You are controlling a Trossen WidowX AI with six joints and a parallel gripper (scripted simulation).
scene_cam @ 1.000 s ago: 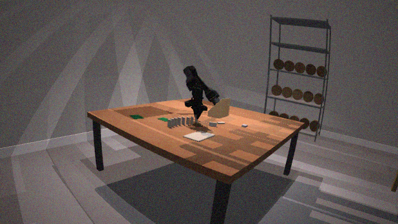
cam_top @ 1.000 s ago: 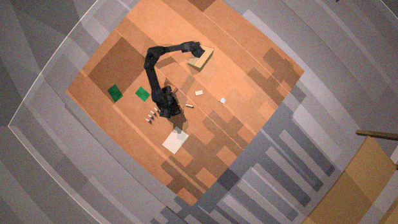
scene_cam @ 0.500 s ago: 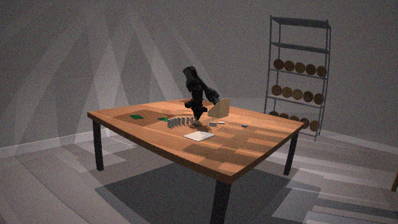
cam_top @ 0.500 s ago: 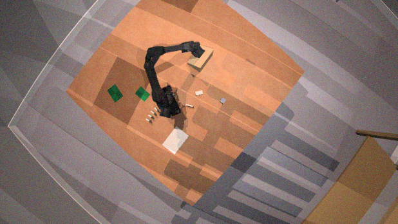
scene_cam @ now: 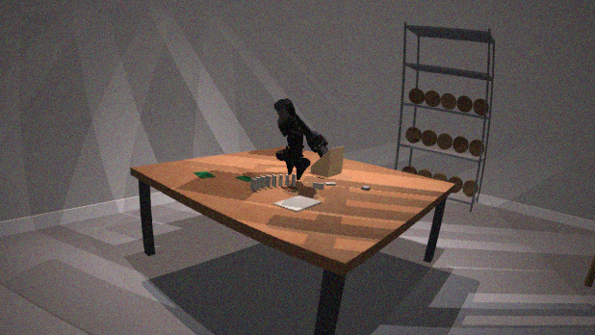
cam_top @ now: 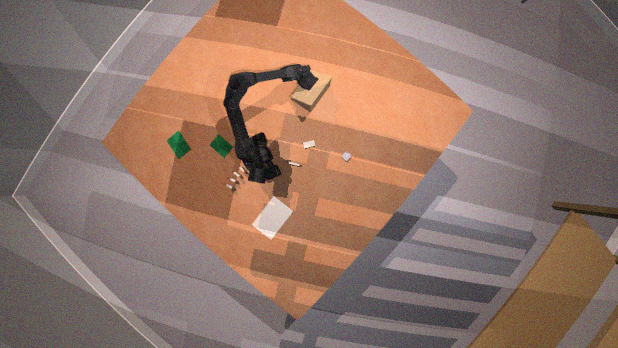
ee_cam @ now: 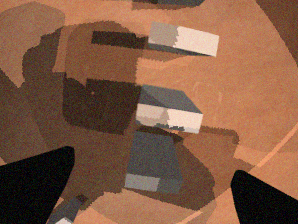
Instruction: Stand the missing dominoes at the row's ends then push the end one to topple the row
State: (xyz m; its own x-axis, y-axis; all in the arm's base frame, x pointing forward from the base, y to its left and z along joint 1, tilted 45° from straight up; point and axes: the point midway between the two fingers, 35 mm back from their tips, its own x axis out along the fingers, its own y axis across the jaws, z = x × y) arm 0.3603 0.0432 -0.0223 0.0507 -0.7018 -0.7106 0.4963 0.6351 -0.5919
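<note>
My gripper (cam_top: 265, 177) (scene_cam: 295, 176) (ee_cam: 156, 169) is open, low at the right end of the domino row in the exterior view. A domino (ee_cam: 152, 155) stands between its spread fingers, touching neither. It is very close to the neighbouring row domino (ee_cam: 170, 119); whether they touch is unclear. The row of upright dominoes (cam_top: 233, 180) (scene_cam: 274, 181) runs in a slight curve; the arm hides part of it in the top view. A loose domino (cam_top: 295, 164) (scene_cam: 318, 186) rests on its edge beyond the gripper. Another white domino (cam_top: 309, 144) (scene_cam: 330, 183) lies flat.
A white slab (cam_top: 272, 218) (scene_cam: 297, 203) lies near the row. Two green patches, one farther (cam_top: 178, 144) (scene_cam: 204, 174) and one nearer (cam_top: 221, 145) (scene_cam: 245, 178), lie on the other side. A wooden wedge (cam_top: 314, 95) (scene_cam: 329, 163) is by the arm base. A small grey block (cam_top: 346, 156) (scene_cam: 366, 188) lies farther out.
</note>
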